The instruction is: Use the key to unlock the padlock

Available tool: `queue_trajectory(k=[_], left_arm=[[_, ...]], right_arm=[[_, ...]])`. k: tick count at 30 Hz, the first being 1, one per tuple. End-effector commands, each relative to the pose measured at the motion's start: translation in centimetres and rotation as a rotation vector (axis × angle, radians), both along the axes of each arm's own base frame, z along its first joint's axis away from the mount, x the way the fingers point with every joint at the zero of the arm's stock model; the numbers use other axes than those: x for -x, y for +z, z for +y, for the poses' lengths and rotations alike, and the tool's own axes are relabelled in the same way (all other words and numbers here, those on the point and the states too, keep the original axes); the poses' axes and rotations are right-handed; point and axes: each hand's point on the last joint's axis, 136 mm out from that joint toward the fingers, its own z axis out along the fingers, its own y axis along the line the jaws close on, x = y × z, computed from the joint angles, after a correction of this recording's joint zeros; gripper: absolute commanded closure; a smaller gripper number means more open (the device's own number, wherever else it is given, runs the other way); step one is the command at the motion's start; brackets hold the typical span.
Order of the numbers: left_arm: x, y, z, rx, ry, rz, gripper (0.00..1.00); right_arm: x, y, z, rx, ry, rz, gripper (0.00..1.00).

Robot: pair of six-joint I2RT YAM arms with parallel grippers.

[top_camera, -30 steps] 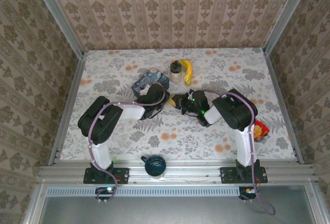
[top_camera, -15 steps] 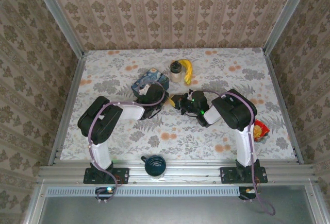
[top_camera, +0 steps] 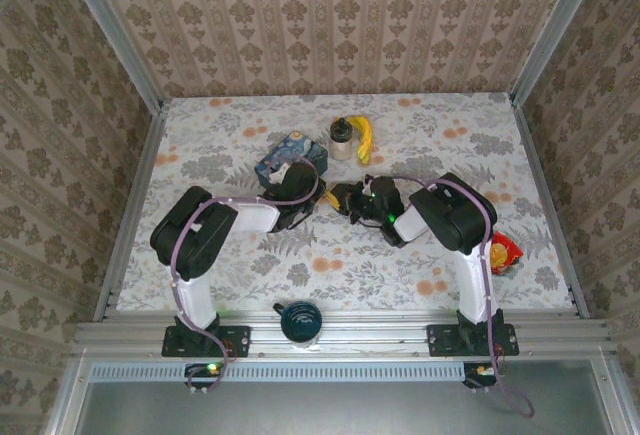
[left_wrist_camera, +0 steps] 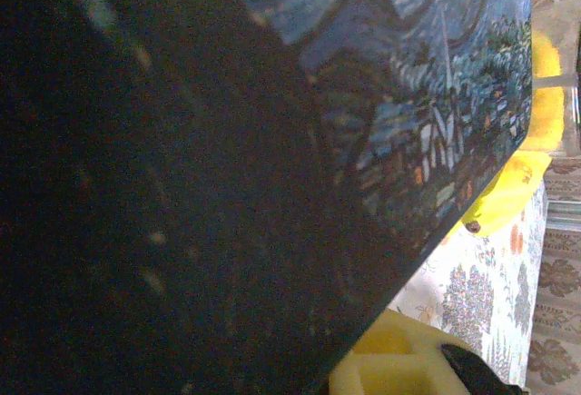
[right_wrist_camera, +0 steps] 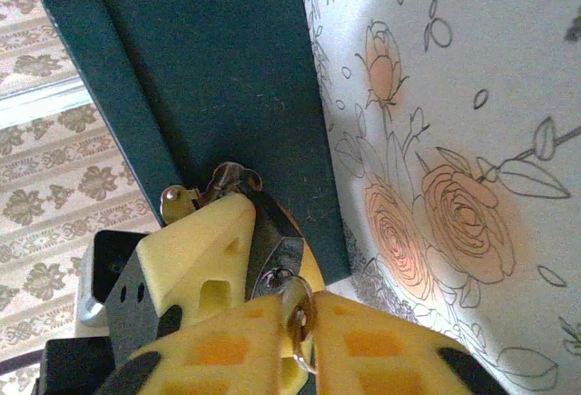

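I am viewing the right pincer (right_wrist_camera: 300, 336) through its wrist camera: its yellow pads are letting go of the key (right_wrist_camera: 297, 309), whose tip is sitting at the padlock (right_wrist_camera: 270, 241). The padlock is hanging on the brass hasp (right_wrist_camera: 182, 201) at the edge of the blue tin box (right_wrist_camera: 209, 77), above the floral tabletop (right_wrist_camera: 472, 95). The left pincer (top_camera: 305, 187) is clamping the padlock body between its yellow pads (right_wrist_camera: 195, 250).

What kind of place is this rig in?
Probably a lab test cell dressed as a home: damask wallpaper panels in grey aluminium framing, floral tablecloth, metal mounting rail at the table edge.
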Motion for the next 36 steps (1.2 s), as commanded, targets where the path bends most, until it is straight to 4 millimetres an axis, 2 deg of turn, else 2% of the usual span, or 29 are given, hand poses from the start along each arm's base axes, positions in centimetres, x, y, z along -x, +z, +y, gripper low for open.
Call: queue_trajectory(k=[1,5,9,16,22,27,30,36], left_arm=[[0.6,1.6,-0.9,0.020,-0.061,-0.019,1.00],[1.6,1.6,-1.0,0.029,-0.085,0.002,1.00],[2.4,2.2,-0.9,0.039,-0.109,0.013,1.00],[4.0,2.0,-1.2,-0.011,-0.211,0.079,1.00],[4.8,1.4,-1.5,0.012,-0.242,0.123,1.00],[5.4,1.2,-1.8,0.023,-0.282,0.165,1.00],[5.8,1.2,-2.0,0.045,-0.299,0.188,1.00],[6.4,1.4,-2.2,0.069,-0.348,0.224,1.00]], right_arm=[[-0.7,2.1,0.6,0.035,0.025,-0.100,0.75],[0.0,2.2,0.2,0.132,0.055,-0.115,0.70],[1.6,1.6,-1.3,0.256,0.075,-0.109,0.65],[5.1,0.8,-4.8,0.516,0.118,-0.138,0.65],[7.6,2.1,-7.4,0.816,0.172,-0.250,0.68],[9.0,3.9,-7.1,1.068,0.273,-0.403,0.72],[9.2,3.9,-6.7,1.140,0.312,-0.454,0.73],[9.3,3.9,-4.7,1.261,0.393,-0.579,0.73]])
